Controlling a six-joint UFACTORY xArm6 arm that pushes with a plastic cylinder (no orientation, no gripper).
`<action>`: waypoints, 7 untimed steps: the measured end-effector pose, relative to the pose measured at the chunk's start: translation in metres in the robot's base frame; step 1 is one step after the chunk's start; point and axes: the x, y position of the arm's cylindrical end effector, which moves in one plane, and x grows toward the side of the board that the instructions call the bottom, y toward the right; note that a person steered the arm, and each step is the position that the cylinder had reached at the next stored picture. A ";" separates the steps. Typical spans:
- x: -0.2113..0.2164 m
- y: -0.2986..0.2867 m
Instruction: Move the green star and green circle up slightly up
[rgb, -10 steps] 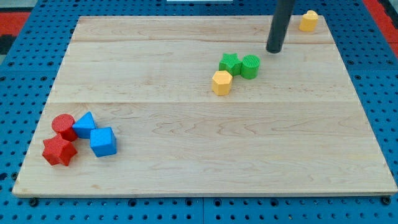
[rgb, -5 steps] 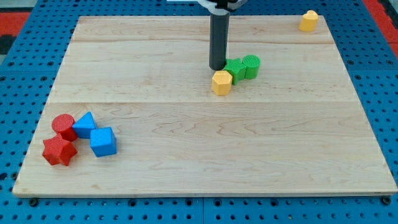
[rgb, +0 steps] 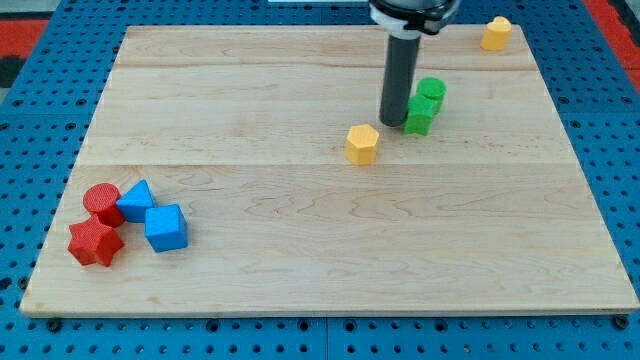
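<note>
Upper right of board: my tip (rgb: 393, 122) (plain rod, no claw) touching green star (rgb: 420, 116) w/ green circle (rgb: 431, 93) just behind; prob. light, rigid, slide easily, so push low & central.

The dark rod is held upright in the far right part of the scene, entering from the view's top edge. My tip (rgb: 393, 122) is set down at the rod's lower end, at table height.

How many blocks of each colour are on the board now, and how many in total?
Red: 2, a cylinder and a star.
Blue: 2, one and a cube.
Green: 2, a circle and a star, beside my tip.
Yellow: 2, one and another.
Total: 8.
</note>
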 end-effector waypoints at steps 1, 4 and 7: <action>-0.007 0.019; -0.036 0.057; -0.040 0.063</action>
